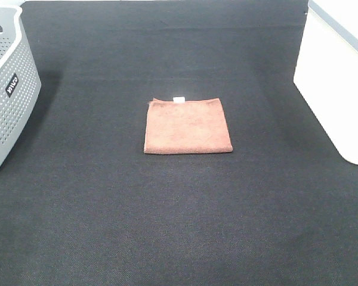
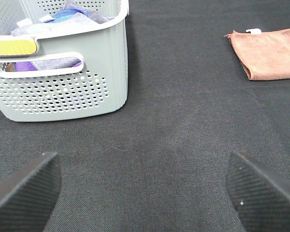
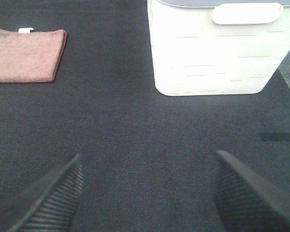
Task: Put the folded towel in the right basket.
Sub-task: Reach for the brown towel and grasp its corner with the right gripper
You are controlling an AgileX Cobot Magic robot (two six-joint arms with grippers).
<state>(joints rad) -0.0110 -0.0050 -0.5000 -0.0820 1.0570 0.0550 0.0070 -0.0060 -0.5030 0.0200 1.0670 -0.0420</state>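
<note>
A folded brown towel (image 1: 188, 126) with a small white tag lies flat in the middle of the black table. It also shows in the left wrist view (image 2: 268, 52) and the right wrist view (image 3: 25, 55). The white right basket (image 1: 340, 77) stands at the right edge; the right wrist view shows its wall (image 3: 215, 58). My left gripper (image 2: 145, 193) is open and empty, well short of the towel. My right gripper (image 3: 147, 193) is open and empty, on the near side of the white basket. Neither gripper shows in the exterior high view.
A grey perforated basket (image 1: 6, 89) stands at the left edge; the left wrist view (image 2: 63, 92) shows several cloths inside it. The table (image 1: 179, 226) is covered in black cloth.
</note>
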